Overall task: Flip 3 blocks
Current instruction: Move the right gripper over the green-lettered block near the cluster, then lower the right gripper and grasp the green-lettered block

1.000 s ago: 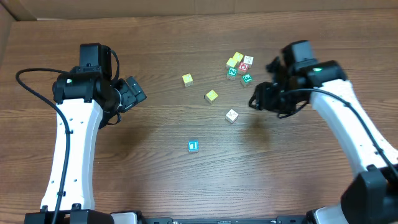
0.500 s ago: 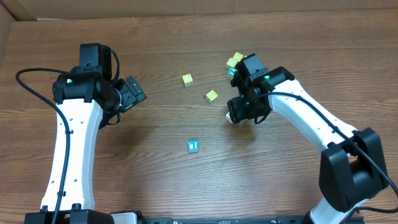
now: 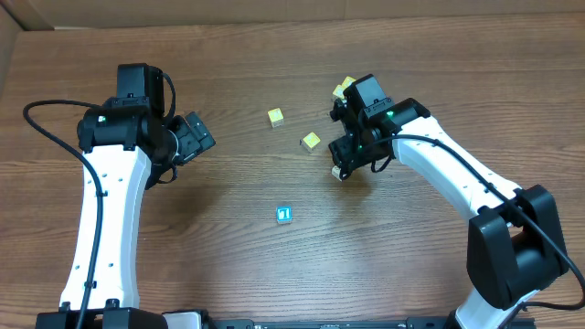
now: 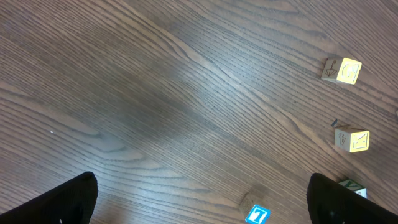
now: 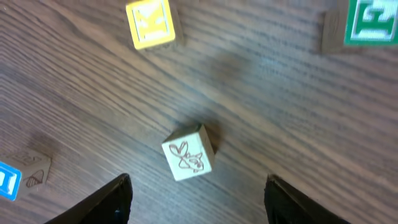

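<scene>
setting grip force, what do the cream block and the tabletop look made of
Cream block: looks like pale unvarnished wood, matte, with a brown line drawing on its top face and a darker raw-looking side; painted plastic can't be ruled out. Tabletop: dark brown wood-grain surface with a soft sheen, probably laminate or veneer rather than solid wood.

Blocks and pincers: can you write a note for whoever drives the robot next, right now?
Left pincer: open, empty, off to the side.
Right pincer: open, hovering over the cream block, not touching it.
Blue block: alone, between the two arms.
Yellow block: just beyond the cream one.
Done: no flip can be confirmed.
To do: grip and flip the cream block, then the others.
</scene>
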You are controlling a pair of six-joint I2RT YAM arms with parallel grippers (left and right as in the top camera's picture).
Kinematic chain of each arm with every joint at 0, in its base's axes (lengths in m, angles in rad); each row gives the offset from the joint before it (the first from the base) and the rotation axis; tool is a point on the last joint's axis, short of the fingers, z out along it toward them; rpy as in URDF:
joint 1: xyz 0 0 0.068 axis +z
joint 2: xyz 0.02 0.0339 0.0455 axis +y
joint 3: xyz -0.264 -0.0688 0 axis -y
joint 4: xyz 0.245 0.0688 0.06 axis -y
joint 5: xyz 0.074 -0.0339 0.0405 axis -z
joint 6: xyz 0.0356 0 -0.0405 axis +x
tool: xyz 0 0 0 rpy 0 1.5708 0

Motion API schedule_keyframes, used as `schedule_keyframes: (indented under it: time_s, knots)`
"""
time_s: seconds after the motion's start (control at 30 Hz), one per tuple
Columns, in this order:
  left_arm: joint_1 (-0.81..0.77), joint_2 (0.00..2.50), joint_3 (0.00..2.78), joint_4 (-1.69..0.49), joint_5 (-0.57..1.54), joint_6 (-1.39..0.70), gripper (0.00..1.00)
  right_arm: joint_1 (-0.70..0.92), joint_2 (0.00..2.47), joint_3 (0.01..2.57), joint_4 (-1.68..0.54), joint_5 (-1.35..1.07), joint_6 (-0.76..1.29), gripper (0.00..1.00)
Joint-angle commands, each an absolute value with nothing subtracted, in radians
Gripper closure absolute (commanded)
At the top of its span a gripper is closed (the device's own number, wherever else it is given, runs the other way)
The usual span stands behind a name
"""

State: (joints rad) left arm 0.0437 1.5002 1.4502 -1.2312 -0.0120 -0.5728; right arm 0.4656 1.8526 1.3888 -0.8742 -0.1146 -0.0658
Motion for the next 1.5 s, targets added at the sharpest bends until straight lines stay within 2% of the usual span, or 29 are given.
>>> schedule_keyframes:
  time_s: [0.0,0.33,0.6,1.0,1.37,1.47]
  knots:
    - [0.046,1.507,1.456,-1.23,-0.014,-0.569,0.0,0.472,1.86,1.338,-0.826,-0.106,-0.088,0.3]
    - [0.046,1.507,1.456,-1.23,-0.014,-0.569,0.01,0.472,1.86,1.173,-0.615,-0.106,-0.133,0.27]
    - [0.046,1.507,1.456,-1.23,-0.014,-0.569,0.0,0.477,1.86,1.087,-0.478,-0.155,-0.148,0.3]
    - [0.046,1.507,1.456,-1.23,-0.015,-0.569,0.0,0.522,1.86,1.078,-0.472,-0.158,-0.184,0.44]
    - [0.046,1.507,1.456,-1.23,-0.014,-0.569,0.0,0.529,1.86,1.078,-0.461,-0.153,0.049,0.44]
    - [0.046,1.507,1.456,-1.23,-0.014,-0.569,0.01,0.529,1.86,1.079,-0.44,-0.036,0.143,0.44]
